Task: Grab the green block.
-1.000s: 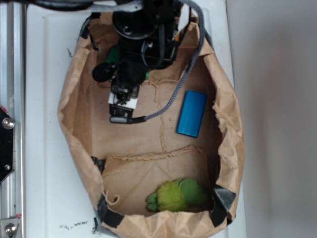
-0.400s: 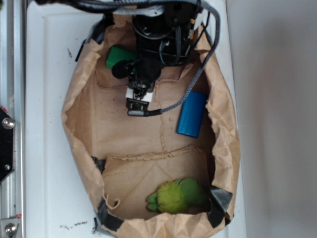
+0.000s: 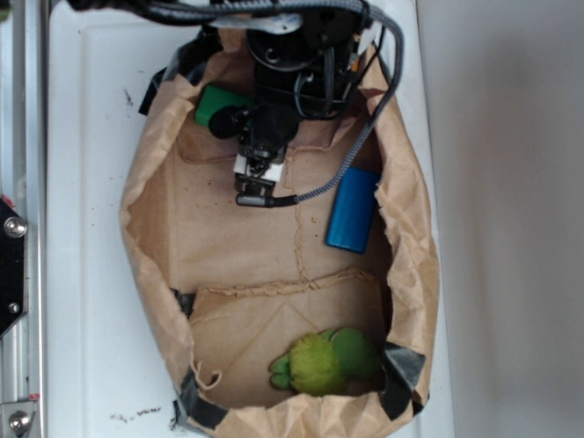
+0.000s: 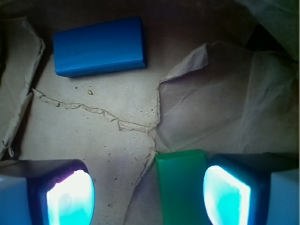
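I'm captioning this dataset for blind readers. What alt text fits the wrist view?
The open gripper hangs over brown paper, with the green block between its fingers, close beside the right-hand one. A blue block lies flat farther off at upper left, past a torn paper seam.

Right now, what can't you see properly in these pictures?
- Green block: in the exterior view the arm covers most of it; in the wrist view the bottom edge cuts it off.
- Gripper: the wrist view shows only the tips of its open fingers; the exterior view shows it from above, too small to judge.
- Plush toy: the paper bag's rim hides its lower side; its shape is unclear.
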Controlling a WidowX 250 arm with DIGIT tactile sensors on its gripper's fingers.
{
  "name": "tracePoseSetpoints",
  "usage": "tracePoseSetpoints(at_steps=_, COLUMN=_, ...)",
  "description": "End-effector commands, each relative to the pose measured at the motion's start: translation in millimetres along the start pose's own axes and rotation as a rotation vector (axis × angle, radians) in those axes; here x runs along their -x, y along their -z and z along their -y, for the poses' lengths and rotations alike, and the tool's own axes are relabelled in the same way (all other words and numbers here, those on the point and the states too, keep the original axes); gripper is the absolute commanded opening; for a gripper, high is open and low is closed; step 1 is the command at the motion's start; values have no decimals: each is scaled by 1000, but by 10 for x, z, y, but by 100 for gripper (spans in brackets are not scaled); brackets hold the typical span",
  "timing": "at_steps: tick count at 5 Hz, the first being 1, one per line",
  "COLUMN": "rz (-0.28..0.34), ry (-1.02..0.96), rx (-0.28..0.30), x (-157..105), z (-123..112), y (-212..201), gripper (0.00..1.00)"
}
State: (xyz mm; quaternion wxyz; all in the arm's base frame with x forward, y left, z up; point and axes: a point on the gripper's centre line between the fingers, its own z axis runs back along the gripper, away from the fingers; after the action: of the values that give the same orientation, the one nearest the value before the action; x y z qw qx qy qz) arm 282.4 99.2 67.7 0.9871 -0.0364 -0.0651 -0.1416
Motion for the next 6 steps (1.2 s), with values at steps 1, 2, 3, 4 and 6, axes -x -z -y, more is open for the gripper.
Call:
tracePoseSetpoints(at_steps=1, rz=22, ry=14, rx=-69, x=-29, z=-116, y=-4, gripper=100)
tracePoseSetpoints(at_steps=2, rz=-6, ry=16, rx=-76, x=1, z=-128, y=44, gripper=100)
tracePoseSetpoints(at_steps=3, rz=-20, ry=25, rx=-96, x=26, z=-139, y=114, gripper=100)
tracePoseSetpoints(at_steps=4, rz=-34, ry=33, rx=-108, x=51, z=-150, y=171, gripper=100)
tracePoseSetpoints(at_steps=6, rz=-46, ry=48, rx=-75, x=49, z=-126, y=298, gripper=100)
